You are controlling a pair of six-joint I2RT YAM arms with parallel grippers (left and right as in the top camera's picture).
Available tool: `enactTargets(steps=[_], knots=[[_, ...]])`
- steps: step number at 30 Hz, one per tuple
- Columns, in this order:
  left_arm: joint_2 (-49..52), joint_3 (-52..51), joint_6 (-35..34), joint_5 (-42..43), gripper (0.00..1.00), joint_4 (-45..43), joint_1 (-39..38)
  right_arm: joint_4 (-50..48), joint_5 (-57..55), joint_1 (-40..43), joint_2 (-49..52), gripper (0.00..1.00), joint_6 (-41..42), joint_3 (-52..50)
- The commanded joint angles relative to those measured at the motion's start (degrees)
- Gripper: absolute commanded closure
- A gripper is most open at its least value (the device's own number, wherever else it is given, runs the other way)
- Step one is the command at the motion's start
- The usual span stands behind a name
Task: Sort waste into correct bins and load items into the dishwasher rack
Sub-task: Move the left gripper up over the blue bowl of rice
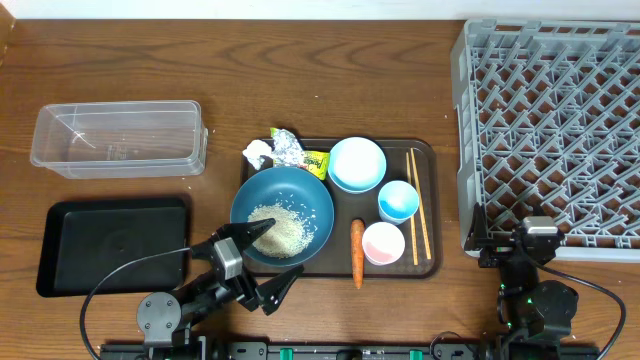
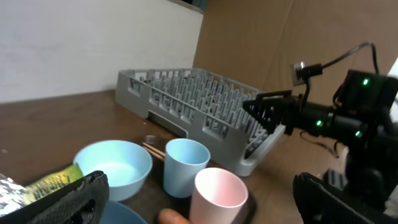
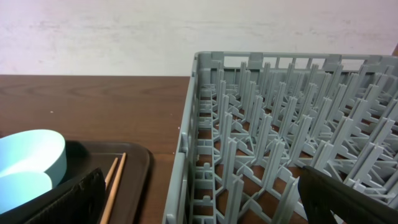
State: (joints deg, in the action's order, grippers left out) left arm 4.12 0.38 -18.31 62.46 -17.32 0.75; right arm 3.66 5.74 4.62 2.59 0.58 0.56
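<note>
Table's left side: clear plastic tub (image 1: pixel 118 138), with a flat black tray (image 1: pixel 110 245) nearer.

Left gripper (image 1: pixel 284 248): jaws spread wide, holding nothing. One finger sits over the near rim of the glossy dark-blue bowl (image 1: pixel 300 195), which holds heaped rice (image 1: pixel 280 230).

Slim orange carrot (image 1: pixel 357 250): just right of the gripper.

Right gripper (image 3: pixel 199 180): spread wide, empty, at the near-left corner of the grey lattice rack (image 1: pixel 550 130).
</note>
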Motion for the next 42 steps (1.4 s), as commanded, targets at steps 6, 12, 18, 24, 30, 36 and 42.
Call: enactTargets(steps=[6,12,18,24,30,36,42], knots=[[-0.07,1.88,-6.10,0.59,0.02,-0.33,0.22,0.02,0.09,-0.31,0.04,0.01,-0.44,-0.24],[-0.07,3.63,-8.61,-0.39,0.02,-0.15,0.22,0.04,0.09,-0.31,0.04,0.01,-0.44,-0.24],[-0.04,9.44,-8.52,-7.17,0.02,7.56,0.22,0.04,0.09,-0.31,0.04,0.01,-0.44,-0.24],[-0.04,16.06,-7.89,-21.18,0.02,25.24,0.20,0.04,0.09,-0.31,0.04,0.01,-0.44,-0.24],[-0.04,18.40,-9.01,-21.22,0.02,21.49,0.20,0.04,0.09,-0.31,0.04,0.01,-0.44,-0.24],[-0.02,19.67,-13.57,-16.65,0.02,18.88,0.20,0.02,0.09,-0.31,0.04,0.01,-0.44,-0.24],[3.45,26.88,-9.75,-22.45,0.02,37.11,0.20,0.04,0.09,-0.31,0.04,0.01,-0.44,-0.24]])
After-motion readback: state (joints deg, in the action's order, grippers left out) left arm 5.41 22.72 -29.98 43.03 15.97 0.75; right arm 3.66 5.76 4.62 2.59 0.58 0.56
